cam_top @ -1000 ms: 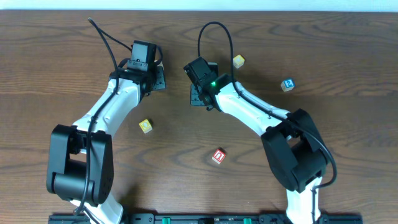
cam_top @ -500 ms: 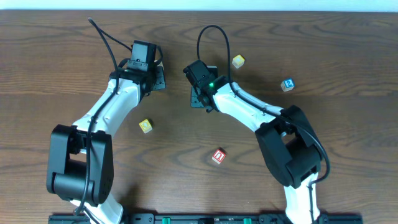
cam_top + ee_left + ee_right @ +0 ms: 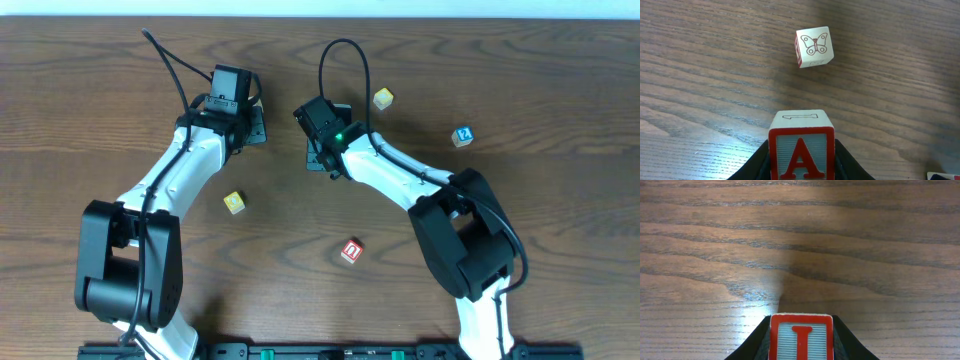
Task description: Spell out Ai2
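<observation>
My left gripper [image 3: 250,127] is shut on a red-framed block with the letter A [image 3: 801,152], held low over the table at the back centre-left. My right gripper [image 3: 319,152] is shut on a red-framed block with the letter I [image 3: 801,337], just right of the left gripper. In the overhead view both held blocks are hidden under the grippers. A blue block with a 2 [image 3: 461,136] lies apart at the right. A block with a butterfly face [image 3: 813,46] lies on the table ahead of the A block.
Loose blocks lie on the wooden table [image 3: 560,230]: a yellow one [image 3: 234,203] at centre-left, a red one [image 3: 351,250] near the front centre, and a yellowish one [image 3: 383,98] at the back, right of the right wrist.
The right arm has shifted very slightly to the left with its block. The left arm has not moved.
</observation>
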`<state>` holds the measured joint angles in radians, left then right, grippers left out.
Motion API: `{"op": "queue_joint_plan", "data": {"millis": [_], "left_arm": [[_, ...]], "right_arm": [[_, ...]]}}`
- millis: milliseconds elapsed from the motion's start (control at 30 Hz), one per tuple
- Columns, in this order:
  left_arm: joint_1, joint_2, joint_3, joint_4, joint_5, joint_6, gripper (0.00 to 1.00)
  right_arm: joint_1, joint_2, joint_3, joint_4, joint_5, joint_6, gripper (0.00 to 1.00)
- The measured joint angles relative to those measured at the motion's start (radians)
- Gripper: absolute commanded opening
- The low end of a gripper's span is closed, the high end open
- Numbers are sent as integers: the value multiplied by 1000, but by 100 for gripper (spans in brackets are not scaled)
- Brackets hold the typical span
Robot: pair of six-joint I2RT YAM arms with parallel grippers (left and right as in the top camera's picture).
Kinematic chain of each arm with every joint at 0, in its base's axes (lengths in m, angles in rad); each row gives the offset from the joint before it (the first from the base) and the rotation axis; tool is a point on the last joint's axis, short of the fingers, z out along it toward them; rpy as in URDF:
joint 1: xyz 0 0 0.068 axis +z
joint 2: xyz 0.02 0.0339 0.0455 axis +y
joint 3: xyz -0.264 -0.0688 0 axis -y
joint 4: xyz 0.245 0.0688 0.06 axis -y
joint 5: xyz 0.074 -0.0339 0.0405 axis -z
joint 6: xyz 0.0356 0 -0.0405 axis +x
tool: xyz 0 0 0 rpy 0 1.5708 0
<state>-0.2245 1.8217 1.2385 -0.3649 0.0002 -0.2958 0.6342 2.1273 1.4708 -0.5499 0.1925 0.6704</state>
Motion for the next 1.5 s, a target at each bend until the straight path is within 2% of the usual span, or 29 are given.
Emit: {"op": "queue_joint_plan", "data": {"millis": [167,300,467,700,900,1000,1100,1267,1500], "left_arm": [[0,0,0,3,0,0,6],[0,0,0,3,0,0,6],[0,0,0,3,0,0,5],[0,0,0,3,0,0,6],[0,0,0,3,0,0,6],[0,0,0,3,0,0,6],[0,0,0,3,0,0,6],[0,0,0,3,0,0,6],[0,0,0,3,0,0,6]], "right_arm": [[0,1,0,3,3,0,2],[0,2,0,6,6,0,26],[0,2,0,6,6,3,38],[0,18,0,0,7,4,43],[0,18,0,7,6,6,57],[0,18,0,21,6,8,71],[0,18,1,28,6,-13,73],[0,18,56,3,6,-68,90],[-10,18,300,-172,31,-115,91]]}}
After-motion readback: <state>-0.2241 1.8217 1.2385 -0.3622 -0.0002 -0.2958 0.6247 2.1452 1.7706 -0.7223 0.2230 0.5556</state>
